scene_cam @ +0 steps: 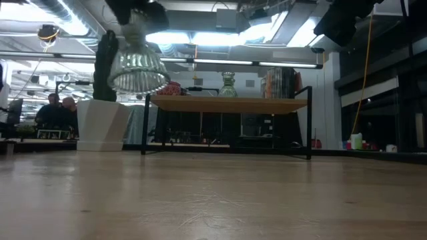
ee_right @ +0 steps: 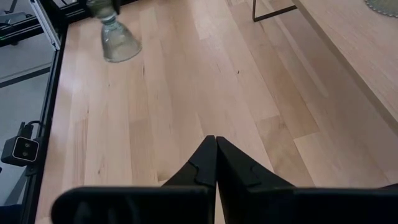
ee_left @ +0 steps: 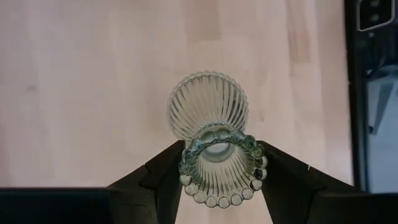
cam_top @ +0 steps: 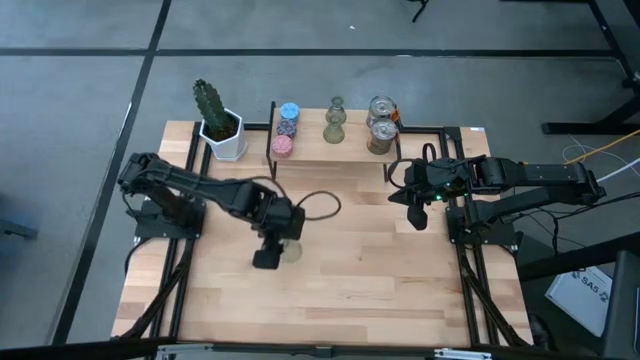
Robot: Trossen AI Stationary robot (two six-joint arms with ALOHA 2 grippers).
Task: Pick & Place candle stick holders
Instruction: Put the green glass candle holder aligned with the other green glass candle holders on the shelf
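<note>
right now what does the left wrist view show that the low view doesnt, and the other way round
Only the left wrist view: the left gripper with its fingers clamped on the ribbed glass holder's beaded rim. Only the low view: the holder hanging clear above the table, plus the shelf behind carrying another holder, and the white pot. Both show the same ribbed glass holder and the wooden table.

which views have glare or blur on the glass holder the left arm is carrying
Low view: the ribbed glass holder is lifted off the table, backlit by bright ceiling strips, its top lost in dark. Left wrist view: sharp, evenly lit, the left gripper clamped on its neck. Right wrist view: holder soft, far off.
</note>
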